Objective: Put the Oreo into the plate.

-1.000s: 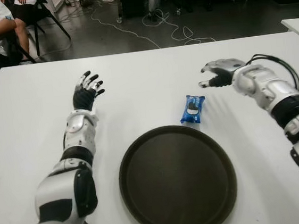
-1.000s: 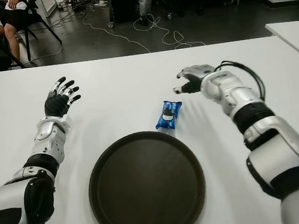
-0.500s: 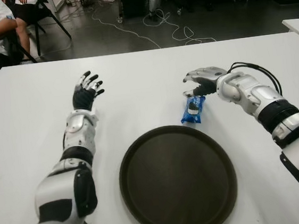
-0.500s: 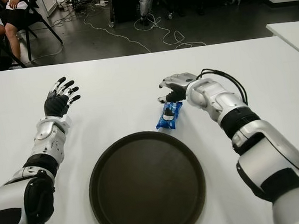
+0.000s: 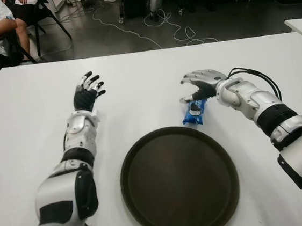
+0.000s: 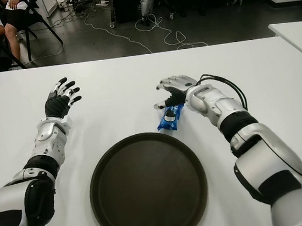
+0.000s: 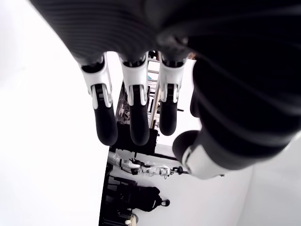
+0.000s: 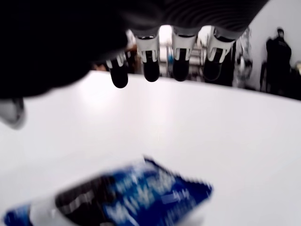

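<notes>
The right hand [image 5: 198, 85], fingers spread and empty, hovers over the far end of the Oreo [image 5: 194, 112], whose length points toward the plate [image 5: 179, 181].

Oreo pack [image 5: 194, 112] lies on table [image 5: 28, 131] just behind plate [image 5: 179, 181], right hand [image 5: 200, 83] directly over its far end, left hand [image 5: 86, 94] well apart to the left.

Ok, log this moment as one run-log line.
phase: reach | right hand: open, above Oreo pack | Oreo pack: on table, beside plate | left hand: open, idle
</notes>
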Available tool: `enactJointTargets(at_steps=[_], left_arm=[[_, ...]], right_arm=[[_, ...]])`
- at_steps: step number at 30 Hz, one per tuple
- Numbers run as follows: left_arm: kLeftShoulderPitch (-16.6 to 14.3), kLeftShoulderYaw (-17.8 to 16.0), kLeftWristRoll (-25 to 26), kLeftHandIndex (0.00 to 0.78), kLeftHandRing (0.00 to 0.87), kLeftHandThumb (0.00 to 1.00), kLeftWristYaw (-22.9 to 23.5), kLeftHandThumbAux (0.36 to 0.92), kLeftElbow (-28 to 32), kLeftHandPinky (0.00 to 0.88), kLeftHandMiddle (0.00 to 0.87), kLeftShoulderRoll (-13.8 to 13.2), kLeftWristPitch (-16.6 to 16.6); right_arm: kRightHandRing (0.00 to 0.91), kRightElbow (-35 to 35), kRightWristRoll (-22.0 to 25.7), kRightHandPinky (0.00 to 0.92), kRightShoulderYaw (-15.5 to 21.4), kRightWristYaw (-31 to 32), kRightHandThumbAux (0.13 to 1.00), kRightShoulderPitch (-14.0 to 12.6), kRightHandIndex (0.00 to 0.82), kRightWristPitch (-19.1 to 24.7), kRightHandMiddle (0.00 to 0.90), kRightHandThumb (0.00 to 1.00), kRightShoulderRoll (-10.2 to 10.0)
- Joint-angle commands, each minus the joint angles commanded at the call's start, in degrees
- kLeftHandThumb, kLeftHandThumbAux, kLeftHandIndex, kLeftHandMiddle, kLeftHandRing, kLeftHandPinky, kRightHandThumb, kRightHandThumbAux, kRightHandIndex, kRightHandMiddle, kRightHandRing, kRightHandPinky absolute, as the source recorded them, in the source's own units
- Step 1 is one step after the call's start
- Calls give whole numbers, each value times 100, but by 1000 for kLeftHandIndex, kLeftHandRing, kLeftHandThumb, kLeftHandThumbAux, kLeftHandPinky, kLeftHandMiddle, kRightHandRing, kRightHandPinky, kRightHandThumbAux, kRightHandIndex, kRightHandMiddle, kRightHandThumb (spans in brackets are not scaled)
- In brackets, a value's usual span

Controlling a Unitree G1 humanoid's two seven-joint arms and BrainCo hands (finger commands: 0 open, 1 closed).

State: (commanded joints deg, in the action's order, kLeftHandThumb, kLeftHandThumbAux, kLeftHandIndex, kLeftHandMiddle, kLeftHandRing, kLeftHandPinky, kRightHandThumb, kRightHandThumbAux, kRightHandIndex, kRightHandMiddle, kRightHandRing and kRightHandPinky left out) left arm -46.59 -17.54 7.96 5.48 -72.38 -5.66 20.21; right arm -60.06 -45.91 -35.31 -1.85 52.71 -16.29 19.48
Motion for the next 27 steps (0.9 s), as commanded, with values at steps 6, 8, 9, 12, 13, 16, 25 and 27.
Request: enactJointTargets(at_steps=[6,8,9,12,13,16,25,27], left_arm=[[-7,8,10,155,235,121,34,780,-11,299,215,-11,-29],[-9,-2,25,157,238,122,38,782,-8,304,218,-5,-33],[-10,-10,35,159,239,122,37,784,-8,306,219,-1,-37],[-14,-29,58,161,240,123,28,785,-9,305,220,7,-47],[-13,-31,59,161,240,123,28,785,-10,305,220,7,-48],[-12,-20,46,161,239,124,41,783,-6,302,219,0,-42],[-14,-15,37,162,238,117,35,778,-11,297,223,-10,-51],[-12,-10,31,161,239,116,38,779,-12,296,224,-10,-45]], right_arm=[[207,-72,-16,256,38,-716,707,4,170,-188,188,532,-17],[195,-102,5,237,46,-800,747,15,170,-241,185,527,-18],[187,-116,22,227,57,-847,765,17,169,-277,181,519,-18],[132,-160,50,170,85,-986,808,21,129,-369,130,446,-21],[120,-175,49,159,86,-1005,816,24,121,-382,119,430,-24],[81,-214,45,148,116,-1203,833,22,81,-465,68,419,-2],[30,-327,28,174,151,-1520,843,34,18,-525,1,475,-11],[28,-348,34,175,159,-1565,840,38,15,-536,0,480,-16]])
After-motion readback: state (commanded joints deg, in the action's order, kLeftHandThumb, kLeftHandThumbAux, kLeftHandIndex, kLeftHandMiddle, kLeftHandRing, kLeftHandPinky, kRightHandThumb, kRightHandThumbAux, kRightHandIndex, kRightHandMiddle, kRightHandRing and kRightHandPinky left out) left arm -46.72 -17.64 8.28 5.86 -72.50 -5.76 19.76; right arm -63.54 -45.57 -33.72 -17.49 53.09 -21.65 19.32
